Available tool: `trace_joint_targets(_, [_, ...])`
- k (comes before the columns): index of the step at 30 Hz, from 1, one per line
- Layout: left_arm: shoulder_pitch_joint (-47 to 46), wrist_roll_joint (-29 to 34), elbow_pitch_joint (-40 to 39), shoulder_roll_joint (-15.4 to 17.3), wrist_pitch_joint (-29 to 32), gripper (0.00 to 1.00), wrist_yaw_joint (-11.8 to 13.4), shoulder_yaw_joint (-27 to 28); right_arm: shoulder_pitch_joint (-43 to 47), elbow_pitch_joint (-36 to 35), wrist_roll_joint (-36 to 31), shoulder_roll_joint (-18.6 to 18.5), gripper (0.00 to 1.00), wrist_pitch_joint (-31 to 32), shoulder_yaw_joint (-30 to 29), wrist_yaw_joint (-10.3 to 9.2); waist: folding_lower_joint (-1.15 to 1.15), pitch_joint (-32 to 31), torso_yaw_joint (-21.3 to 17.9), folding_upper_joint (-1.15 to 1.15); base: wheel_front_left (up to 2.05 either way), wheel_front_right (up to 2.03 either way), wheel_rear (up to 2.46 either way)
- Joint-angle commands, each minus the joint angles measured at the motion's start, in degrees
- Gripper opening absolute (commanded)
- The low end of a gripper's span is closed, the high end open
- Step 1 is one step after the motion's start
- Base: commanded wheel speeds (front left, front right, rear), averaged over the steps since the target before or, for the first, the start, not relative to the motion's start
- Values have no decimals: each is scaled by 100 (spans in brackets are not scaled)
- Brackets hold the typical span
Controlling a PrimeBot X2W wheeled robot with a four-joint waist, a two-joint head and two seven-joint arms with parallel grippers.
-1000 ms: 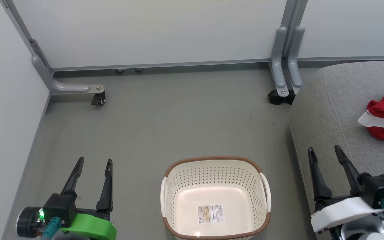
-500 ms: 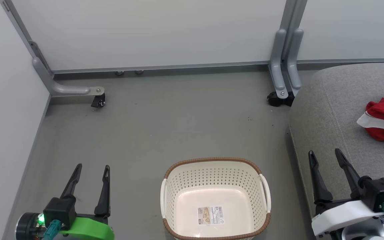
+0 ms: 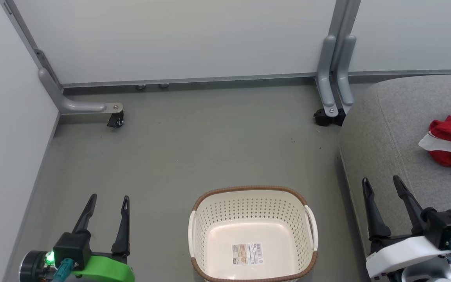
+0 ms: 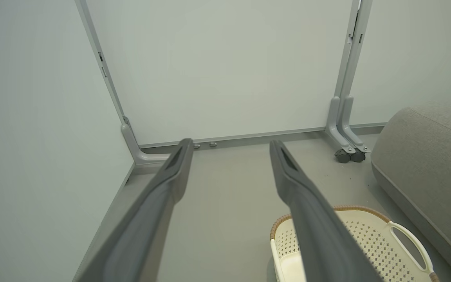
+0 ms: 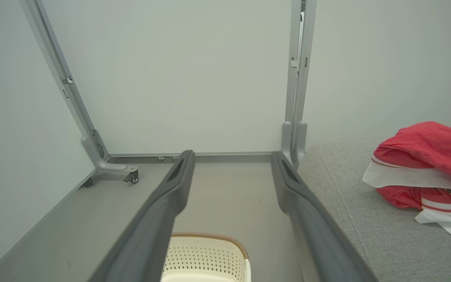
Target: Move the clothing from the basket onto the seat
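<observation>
Clothing (image 3: 450, 141): a crumpled red-and-white heap lying on the seat (image 3: 382, 129), at the right edge of the head view and partly cut off by the frame. Pale partition panels (image 3: 178, 39) stand at the back on wheeled feet, with grey floor (image 3: 194, 149) in front. The seat is a big grey cushion to the right of the basket (image 3: 249, 190) and apart from it. The basket stands upright on the floor between the two arms and holds just its sticker label (image 3: 248, 252), so the transfer looks done. The heap reads as layered in the right wrist view, garment count unclear. The fabric looks soft, light and limp, so it should sag and drape when lifted; not fragile. If a regrasp is needed, pinch a raised fold on top of the heap, since flat panels and thin striped trim would likely slip. Left gripper (image 3: 110, 197) is low left over the floor, jaws spread and holding nothing. Right gripper (image 3: 381, 179) is low right over the seat's left edge, jaws spread and empty, well short of the heap.
</observation>
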Motion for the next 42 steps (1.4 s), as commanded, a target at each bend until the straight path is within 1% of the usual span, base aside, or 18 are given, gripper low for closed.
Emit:
trace_joint_targets(1, [74, 18, 42, -40, -1, 100, -48, 42, 37, -8, 34, -9, 100, -2, -18, -4, 0, -7, 2, 0, 0, 0, 0])
trace_joint_targets(2, [0, 9, 31, -24, 0, 0, -31, 19, 0, 0, 15, 0, 0, 0, -3, 0, 0, -7, 1, 0, 0, 0, 0])
trace_joint_targets(5, [9, -36, 157, -72, 14, 0, -46, -6, 29, 118, 57, 17, 0, -7, 22, 0, 0, -9, -1, 0, 0, 0, 0])
trace_joint_targets(12, [-56, -797, 170, -164, 231, 0, -125, 191, -92, 277, 949, -35, 0, 49, 33, 0, 0, -2, -26, 0, 0, 0, 0])
trace_joint_targets(22, [-135, -1753, 173, -280, 495, 0, -224, 431, -289, 531, 2050, -97, 0, 131, 41, -1, 0, 7, -63, 0, 0, 0, 0])
trace_joint_targets(42, [-271, -3369, 182, -479, 943, 0, -396, 842, -582, 926, 3871, -162, 0, 295, 14, -1, 0, 27, -135, 0, 0, 0, 0])
